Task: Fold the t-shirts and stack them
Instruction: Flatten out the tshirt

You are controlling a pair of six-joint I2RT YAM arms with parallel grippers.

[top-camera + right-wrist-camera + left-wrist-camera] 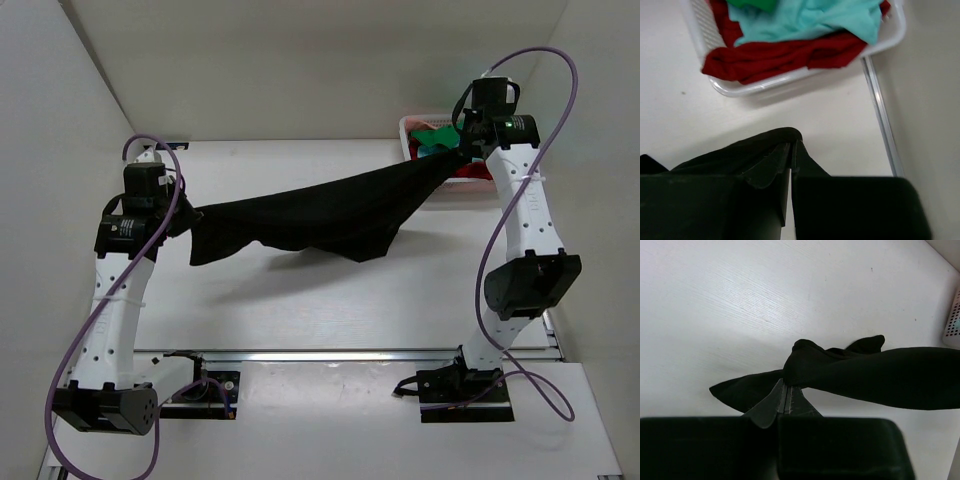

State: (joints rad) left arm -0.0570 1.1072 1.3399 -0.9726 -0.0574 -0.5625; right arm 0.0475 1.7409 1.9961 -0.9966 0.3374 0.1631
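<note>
Pinching a bunched end of the black t-shirt (320,215), the left gripper (785,390) has its two fingers pressed flat together with the cloth caught between them. A loose flap of the same shirt droops out to the left of the fingers. The right gripper (792,147) is likewise closed tight on the shirt's other end, with dark cloth folded over its fingertips.

Between the two grippers the shirt is stretched as a long band, running from the left side up to the far right and sagging in the middle above the white table (300,320). Its ragged lower edge hangs nearer the table, with a soft shadow under it; whether that edge touches the surface cannot be told.

Just beyond the right gripper, in the far right corner, stands a white lattice basket (705,30). Inside it lie a red t-shirt (775,57), spilling over the basket's near rim, a teal t-shirt (810,20) on top of the red one, and a bit of a green t-shirt (752,4) at the far side.
</note>
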